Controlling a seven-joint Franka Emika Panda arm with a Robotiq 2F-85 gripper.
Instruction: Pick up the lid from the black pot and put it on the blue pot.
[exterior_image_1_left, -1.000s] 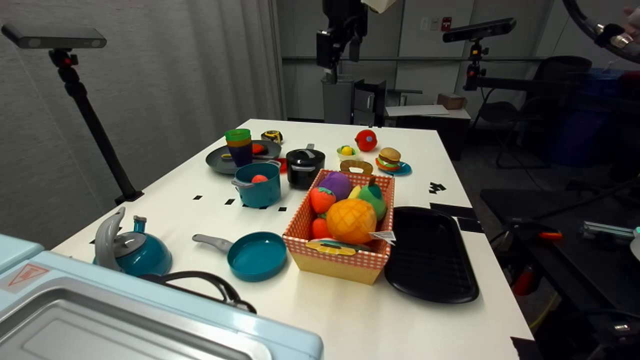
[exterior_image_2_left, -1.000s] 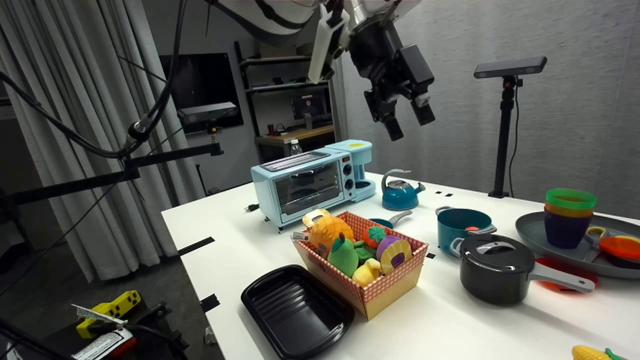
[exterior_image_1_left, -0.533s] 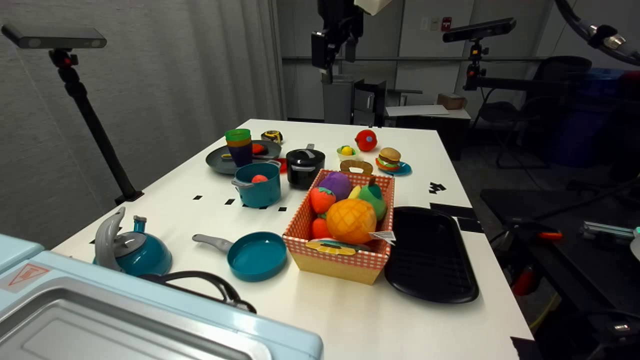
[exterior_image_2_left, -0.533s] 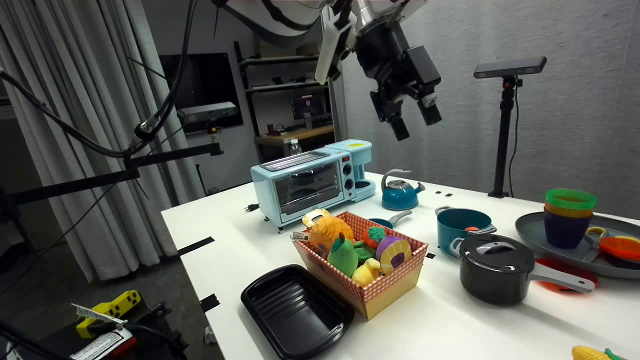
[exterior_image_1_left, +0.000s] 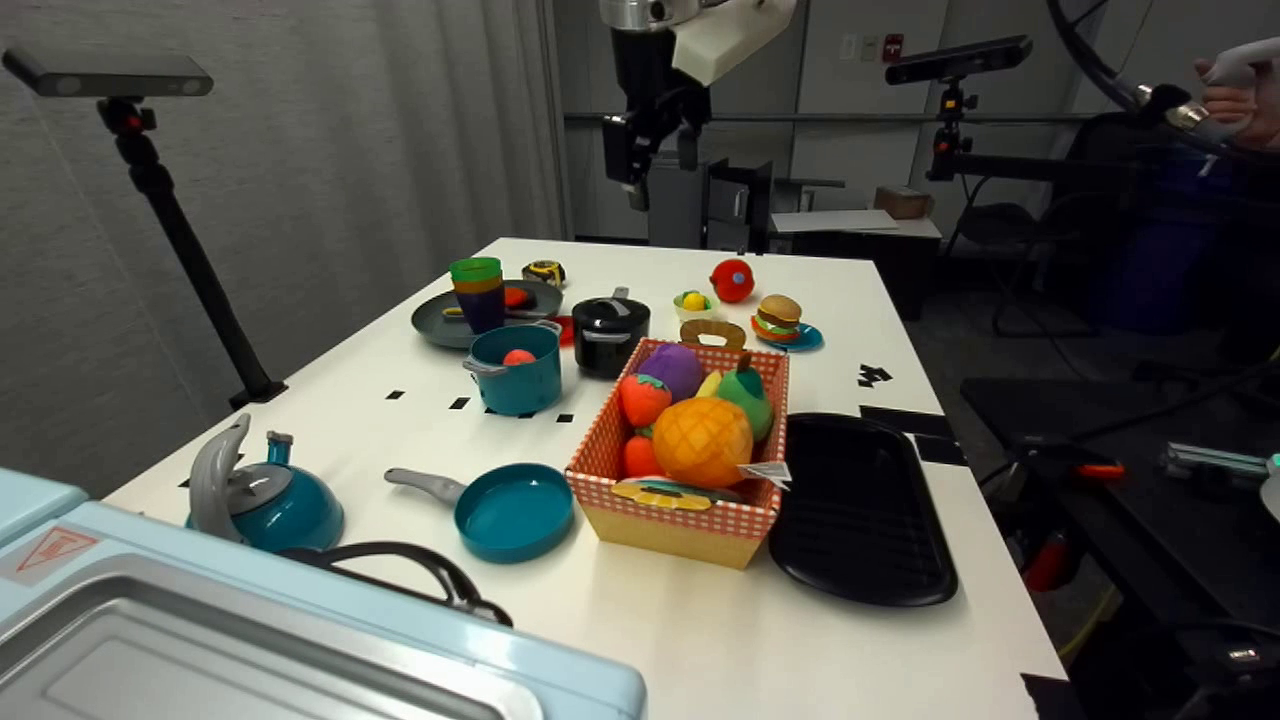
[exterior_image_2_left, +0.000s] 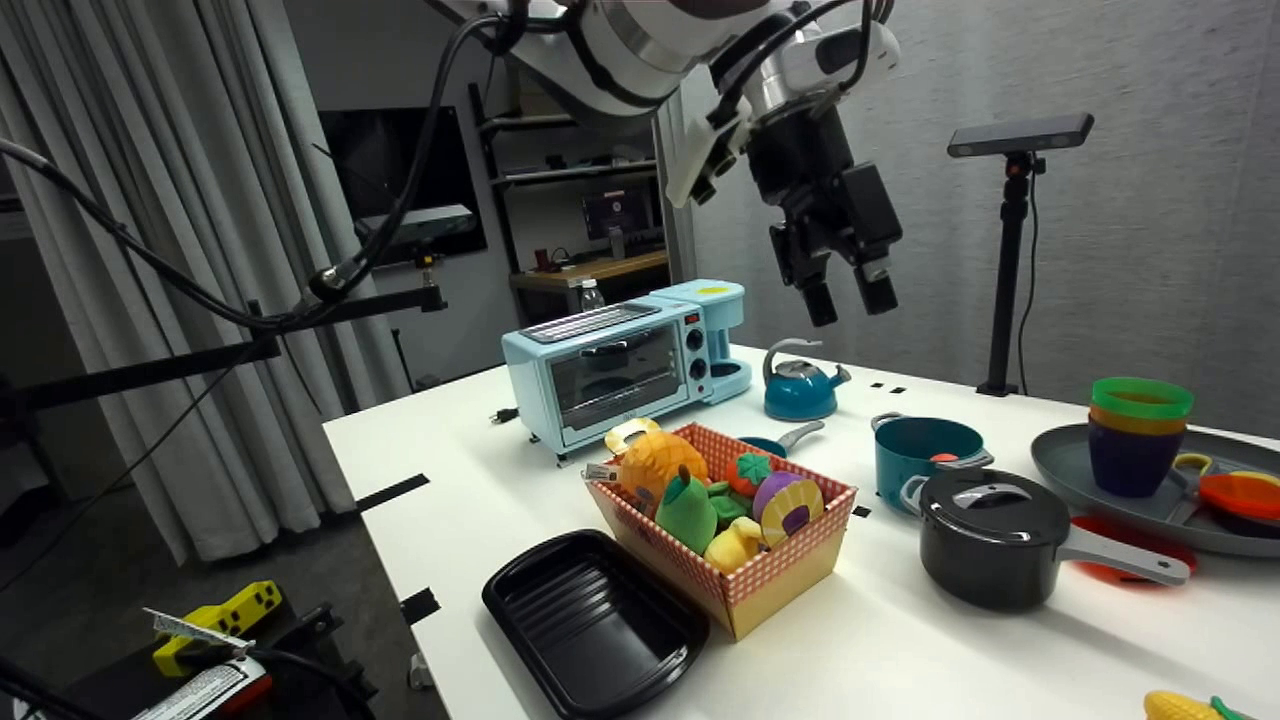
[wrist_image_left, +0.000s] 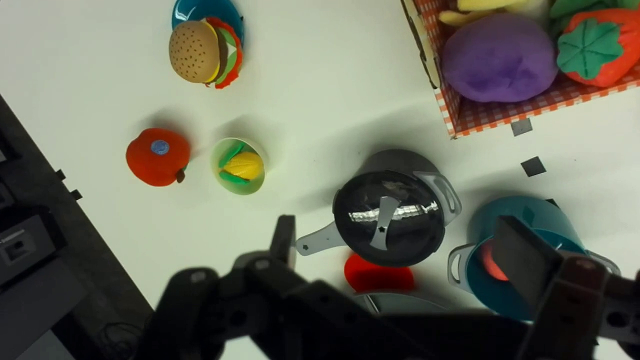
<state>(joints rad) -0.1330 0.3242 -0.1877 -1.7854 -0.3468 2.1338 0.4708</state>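
We are seeing the lid (wrist_image_left: 412, 227) sitting on the black pot (exterior_image_2_left: 985, 575), while the blue pot (exterior_image_2_left: 915, 465) is standing just beside it, uncovered. Our gripper (exterior_image_2_left: 851, 304) is hanging in the air above the table (exterior_image_2_left: 950, 680), its fingers (wrist_image_left: 525, 260) spread well apart and pinching nothing. We are judging the lid light and stiff, its glossy face probably slippery, so we are favouring the grey handle (wrist_image_left: 384, 225) across its top. That handle is narrowing at the middle, and we are expecting a pinch across this waist to hold better than one on the lid's smooth rim.

In the wrist view, one finger is covering part of the blue pot, and the gripper's own body is hiding most of the large grey plate (exterior_image_2_left: 1062, 470). A round reddish thing (exterior_image_1_left: 519, 357) is lying inside the blue pot; we are not quite making out how high it is reaching. Both exterior views are cutting off the arm (exterior_image_2_left: 625, 55) at the top.
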